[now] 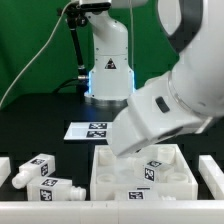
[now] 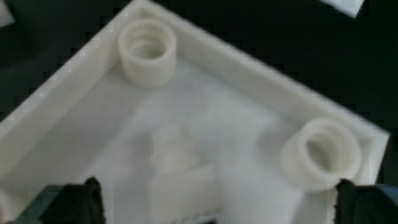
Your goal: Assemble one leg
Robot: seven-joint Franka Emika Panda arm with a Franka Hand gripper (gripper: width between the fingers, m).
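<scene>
No words, brand names or numbers can be read; a black triangular warning sign point(image 1: 110, 66) stands on the white robot base point(image 1: 108, 45), upper centre of the exterior view; black-and-white square tags show on the marker board point(image 1: 88, 130) at centre, on the legs point(image 1: 38, 168) at lower left, and on two legs point(image 1: 153, 171) at lower right.

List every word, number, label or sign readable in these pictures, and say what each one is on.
Words or numbers: none readable in either view.
Triangle sign on the arm's white base: dark, its inside too small to read.
Square black-and-white tags, patterns only, no letters: on the marker board and the legs.
Wrist view: plain white tabletop, no print.
</scene>
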